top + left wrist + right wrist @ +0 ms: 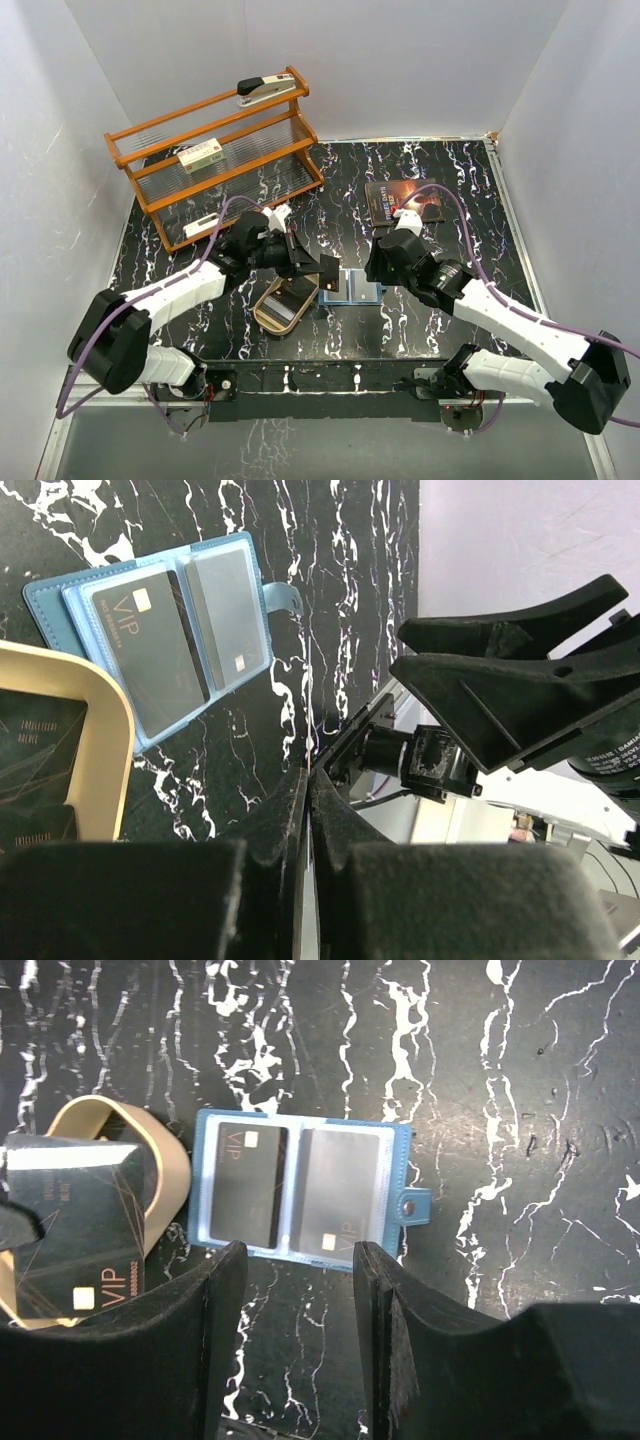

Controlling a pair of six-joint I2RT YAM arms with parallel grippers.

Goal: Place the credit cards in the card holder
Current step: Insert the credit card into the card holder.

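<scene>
Nearest the left wrist lens, the left jaws are pressed almost together on the thin pale edge of a dark credit card [309, 880]. Beyond them the blue card holder [48, 605] lies open on the tabletop [330, 600], just beside the tan tray [105, 740]. One pocket has a dark VIP card [150, 650], the other a grey card [228, 615].

From the right wrist, the right jaws stand wide apart and hold nothing, above the near edge of the holder. The gripped card hangs over the holder's left edge.

From the top, the holder lies between both arms, toward the front of the tabletop.
</scene>
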